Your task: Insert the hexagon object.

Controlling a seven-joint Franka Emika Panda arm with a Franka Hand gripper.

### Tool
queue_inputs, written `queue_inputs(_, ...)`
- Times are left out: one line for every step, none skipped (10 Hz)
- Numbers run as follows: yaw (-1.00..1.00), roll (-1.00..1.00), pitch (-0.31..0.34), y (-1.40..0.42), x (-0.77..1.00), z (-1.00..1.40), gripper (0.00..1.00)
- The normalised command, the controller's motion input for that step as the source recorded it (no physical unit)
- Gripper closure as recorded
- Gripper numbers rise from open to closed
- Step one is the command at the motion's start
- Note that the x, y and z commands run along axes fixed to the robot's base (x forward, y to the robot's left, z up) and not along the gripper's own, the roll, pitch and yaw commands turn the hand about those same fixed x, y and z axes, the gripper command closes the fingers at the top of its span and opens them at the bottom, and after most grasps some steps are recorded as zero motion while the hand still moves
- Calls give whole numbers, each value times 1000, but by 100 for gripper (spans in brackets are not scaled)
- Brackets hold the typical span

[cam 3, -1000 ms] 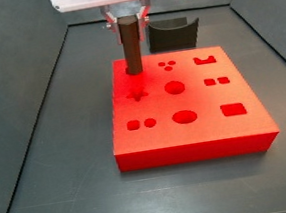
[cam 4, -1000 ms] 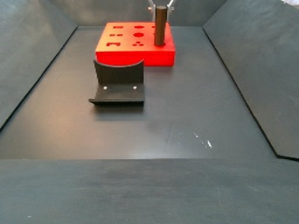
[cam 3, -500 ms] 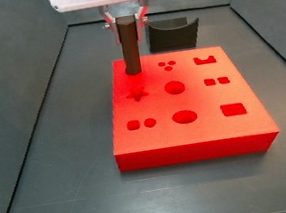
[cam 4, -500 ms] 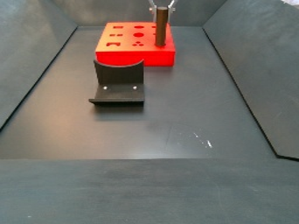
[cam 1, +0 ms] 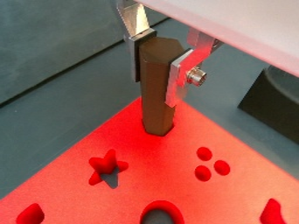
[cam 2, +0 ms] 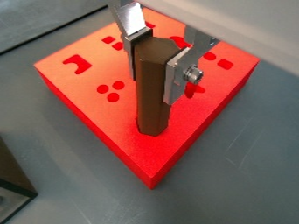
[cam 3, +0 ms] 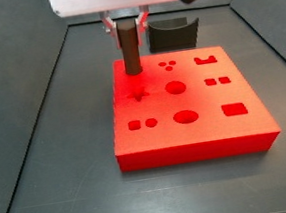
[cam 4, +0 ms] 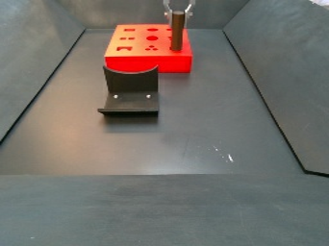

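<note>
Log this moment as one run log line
claw: shut on peg | peg: upright, lower end in red block corner hole | fixture: untouched

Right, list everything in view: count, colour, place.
hexagon object: one, brown, upright, lower end at a corner of the red block, held in the pincer.
red block: one, red, shaped holes in its top, on the dark floor.
fixture: one, dark L-shaped bracket on a base plate, beside the red block.
floor: one, dark grey, bounded by sloped walls.
fingers: two, flat silver plates, either side of the hexagon object's top.
pincer: one, above the red block's corner, shut on the hexagon object.
</note>
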Motion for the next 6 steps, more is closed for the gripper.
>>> queue_inputs(0, 11, 0, 0, 0, -131, 100)
queue_inputs(0, 0, 0, 0, 0, -123, 100)
queue_inputs(0, 0, 0, -20, 0, 0, 100)
queue_inputs(0, 0, -60, 0, -29, -626, 100)
queue_inputs(0, 0, 0, -14, 0, -874, 100)
queue_inputs(0, -63, 0, 0, 11, -1000, 100)
